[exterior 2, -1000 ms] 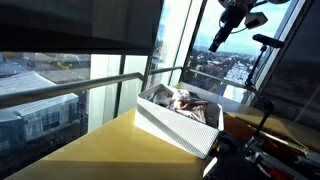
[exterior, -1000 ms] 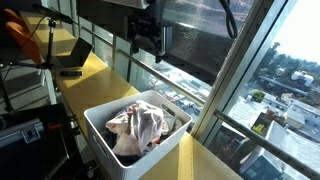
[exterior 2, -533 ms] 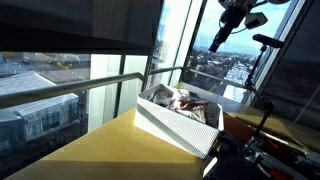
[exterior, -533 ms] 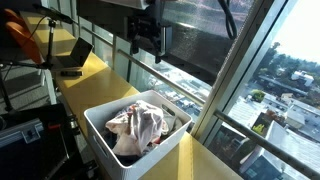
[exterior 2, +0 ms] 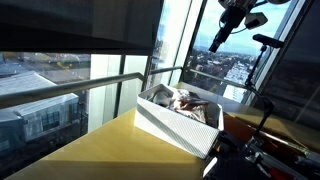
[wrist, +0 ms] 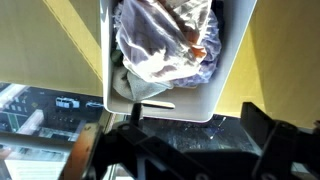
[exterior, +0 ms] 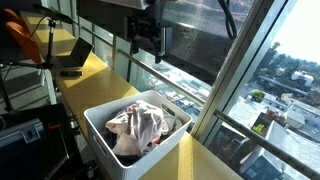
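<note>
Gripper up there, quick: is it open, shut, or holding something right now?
Gripper: open, holding nothing, fingers spread wide in the wrist view, high above the white bin of crumpled cloths.

White bin (exterior: pixel 103 143): textured plastic, the walls matt with a soft sheen where the sun lands. Inside it, the bundle (exterior: pixel 138 128) reads as crumpled cloth, pale and purplish, and in the wrist view part of it glistens like thin film. The yellow surface (exterior: pixel 100 75) is smooth, flat and satin-bright. Up above, the hand (exterior: pixel 147 50) looks black and matt. Behind it is the window pane (exterior: pixel 195 45), glossy glass.
</note>
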{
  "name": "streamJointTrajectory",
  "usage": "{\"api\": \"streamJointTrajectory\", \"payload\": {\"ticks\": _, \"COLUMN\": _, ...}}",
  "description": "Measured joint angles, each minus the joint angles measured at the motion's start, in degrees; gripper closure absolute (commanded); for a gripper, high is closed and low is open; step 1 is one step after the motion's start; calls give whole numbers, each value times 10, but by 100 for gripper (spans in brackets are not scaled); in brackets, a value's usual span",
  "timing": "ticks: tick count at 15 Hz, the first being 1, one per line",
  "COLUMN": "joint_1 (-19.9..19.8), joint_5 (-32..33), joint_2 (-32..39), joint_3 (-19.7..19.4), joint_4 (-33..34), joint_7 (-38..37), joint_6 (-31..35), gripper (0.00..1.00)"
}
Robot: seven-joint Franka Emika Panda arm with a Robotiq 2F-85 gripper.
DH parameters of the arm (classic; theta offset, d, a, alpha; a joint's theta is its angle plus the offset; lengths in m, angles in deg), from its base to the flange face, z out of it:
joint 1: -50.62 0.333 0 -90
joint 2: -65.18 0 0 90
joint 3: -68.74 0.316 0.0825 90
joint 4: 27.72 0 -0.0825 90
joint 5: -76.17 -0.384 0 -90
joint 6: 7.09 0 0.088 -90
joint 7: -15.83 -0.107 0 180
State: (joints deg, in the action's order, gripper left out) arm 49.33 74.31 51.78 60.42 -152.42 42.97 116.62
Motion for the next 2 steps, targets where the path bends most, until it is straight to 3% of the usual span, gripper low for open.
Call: {"api": "streamJointTrajectory", "payload": {"ticks": 2, "joint_1": 0, "joint_5": 0, "joint_2": 0, "joint_3": 0, "joint_4": 0, "joint_7": 0, "joint_6": 0, "gripper": 1}}
